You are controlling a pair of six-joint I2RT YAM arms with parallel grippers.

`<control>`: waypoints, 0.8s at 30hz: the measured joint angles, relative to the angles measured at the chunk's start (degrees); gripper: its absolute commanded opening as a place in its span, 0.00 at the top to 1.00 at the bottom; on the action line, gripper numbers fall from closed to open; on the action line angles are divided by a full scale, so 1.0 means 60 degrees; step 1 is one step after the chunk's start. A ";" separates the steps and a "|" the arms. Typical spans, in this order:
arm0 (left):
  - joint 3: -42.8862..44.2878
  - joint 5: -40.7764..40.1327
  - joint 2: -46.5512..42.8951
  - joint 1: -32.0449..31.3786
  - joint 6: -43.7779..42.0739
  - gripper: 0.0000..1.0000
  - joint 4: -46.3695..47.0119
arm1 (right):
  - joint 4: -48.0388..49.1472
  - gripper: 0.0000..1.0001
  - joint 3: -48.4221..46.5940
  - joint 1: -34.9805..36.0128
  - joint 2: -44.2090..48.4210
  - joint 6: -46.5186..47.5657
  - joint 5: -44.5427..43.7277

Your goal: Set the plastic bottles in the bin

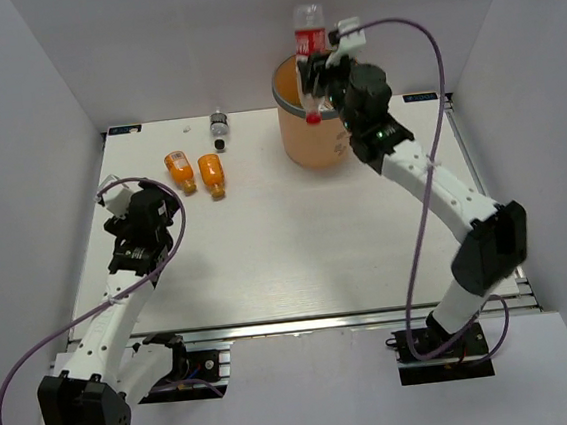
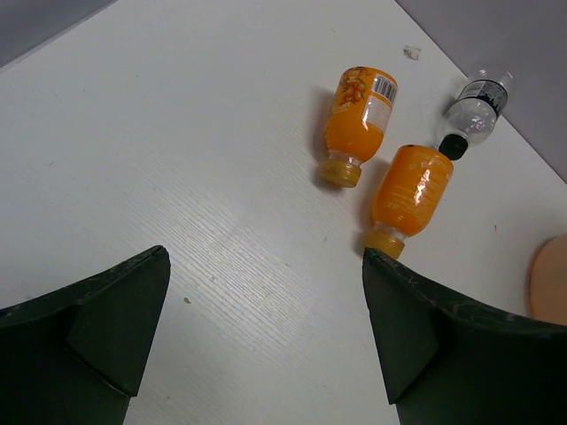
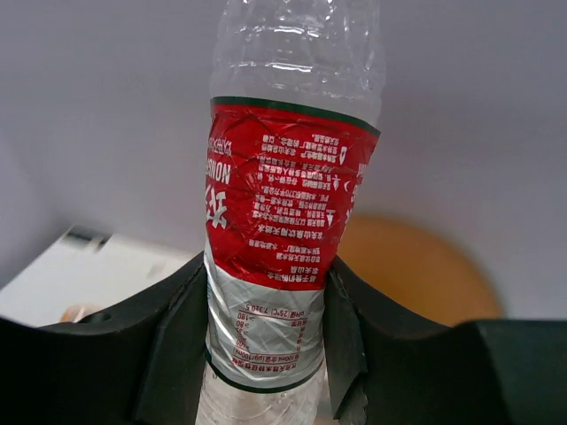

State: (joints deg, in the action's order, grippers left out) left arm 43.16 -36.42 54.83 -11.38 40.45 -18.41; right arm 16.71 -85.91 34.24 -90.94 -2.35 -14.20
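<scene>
My right gripper (image 1: 316, 69) is shut on a clear bottle with a red label (image 1: 309, 41) (image 3: 282, 212), held cap down above the orange bin (image 1: 307, 145) at the back of the table; the bin (image 3: 416, 266) shows blurred behind the bottle. Two orange bottles (image 1: 180, 170) (image 1: 213, 174) lie side by side at the back left. A grey-labelled bottle with a dark cap (image 1: 219, 126) lies behind them. In the left wrist view the orange bottles (image 2: 359, 119) (image 2: 412, 190) and the grey-labelled one (image 2: 474, 115) lie ahead of my open left gripper (image 2: 266, 292).
White walls close in the table on the left, back and right. A small white scrap (image 2: 412, 53) lies near the back edge. The left arm (image 1: 140, 236) hovers over the table's left side.
</scene>
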 measured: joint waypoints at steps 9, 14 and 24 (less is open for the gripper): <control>-0.0018 -0.0040 0.0652 0.0127 -0.0124 0.02 0.0113 | -0.0302 0.35 -0.5865 -0.1563 -0.4951 0.0739 0.0244; -0.0018 0.0809 0.0984 0.0718 -0.0310 0.02 0.0506 | -0.0994 0.11 -0.5661 -0.1687 -0.5497 0.1049 0.0124; 0.1126 0.2167 0.3333 0.1242 -0.0951 0.02 0.1177 | -0.0831 0.11 -0.2557 -0.1698 -0.2164 0.1308 0.0503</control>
State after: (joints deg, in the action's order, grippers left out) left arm 49.91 -23.42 74.83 -3.92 34.74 -11.35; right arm 11.73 -101.25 24.05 -103.92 5.50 -11.18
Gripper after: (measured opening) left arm 0.982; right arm 0.894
